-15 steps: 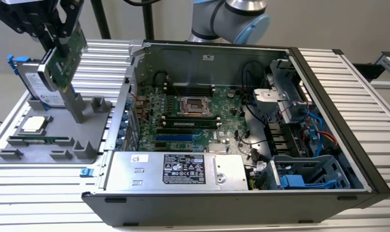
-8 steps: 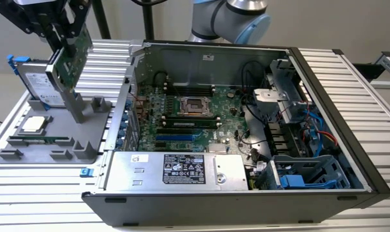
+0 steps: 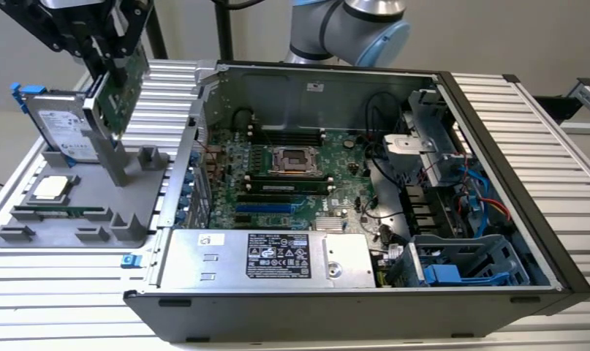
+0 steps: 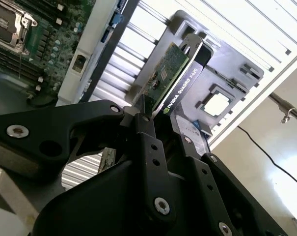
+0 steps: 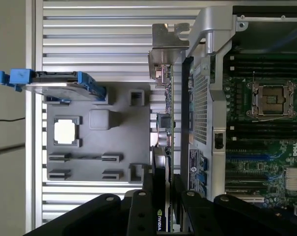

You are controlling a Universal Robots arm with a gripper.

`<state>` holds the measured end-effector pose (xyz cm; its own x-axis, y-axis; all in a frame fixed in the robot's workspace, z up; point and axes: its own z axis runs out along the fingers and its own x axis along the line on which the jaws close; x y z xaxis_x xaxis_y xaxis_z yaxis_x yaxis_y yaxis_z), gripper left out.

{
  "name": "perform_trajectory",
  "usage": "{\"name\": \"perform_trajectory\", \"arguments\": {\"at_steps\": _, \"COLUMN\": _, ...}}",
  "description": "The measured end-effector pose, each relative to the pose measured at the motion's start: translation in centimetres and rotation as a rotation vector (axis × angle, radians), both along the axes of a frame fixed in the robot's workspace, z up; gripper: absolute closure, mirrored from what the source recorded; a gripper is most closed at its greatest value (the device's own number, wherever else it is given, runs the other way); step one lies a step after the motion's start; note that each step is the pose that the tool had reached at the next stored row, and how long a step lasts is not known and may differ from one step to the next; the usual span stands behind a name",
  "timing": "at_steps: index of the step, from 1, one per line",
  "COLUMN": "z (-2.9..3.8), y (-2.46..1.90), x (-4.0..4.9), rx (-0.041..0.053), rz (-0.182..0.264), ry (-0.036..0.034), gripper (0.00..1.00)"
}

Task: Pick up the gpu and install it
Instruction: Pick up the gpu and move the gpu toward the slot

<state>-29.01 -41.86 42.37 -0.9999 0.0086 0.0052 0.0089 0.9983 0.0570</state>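
The claw (image 4: 165,123) is clenched on the gpu (image 3: 119,91), its black fingers (image 4: 148,132) pressing on both faces of the card near one edge. In the exterior view the gpu hangs tilted at the view's upper left, green board face showing. It sits over the grey holder (image 3: 51,245) on the slatted table (image 3: 61,292) and outside the open case (image 3: 353,314). Its lower edge is close to the holder's tall post (image 3: 114,157) (whether the two touch cannot be told).

In the first wrist view the card shows edge-on, its silver bracket (image 5: 165,46) at the end away from the claw. There it lines up between the holder and the case's outer wall.

A drive (image 3: 61,124) with blue rails leans in the holder just beside the gpu, on the exterior view's left. A square chip (image 3: 51,188) lies flat in a pocket of the holder below the drive. A thin green memory stick (image 3: 66,212) lies nearer the holder's front edge.

Inside the case the motherboard (image 3: 275,190) lies bare, with a silver power supply (image 3: 265,256) along its near side. The arm (image 3: 358,25) rises behind the case.
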Motion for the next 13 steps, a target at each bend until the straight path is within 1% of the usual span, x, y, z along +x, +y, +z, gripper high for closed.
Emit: {"name": "perform_trajectory", "arguments": {"at_steps": 13, "z": 0.0, "y": 0.0, "x": 2.1, "rx": 0.0, "rz": 0.0, "ry": 0.0, "gripper": 1.0}}
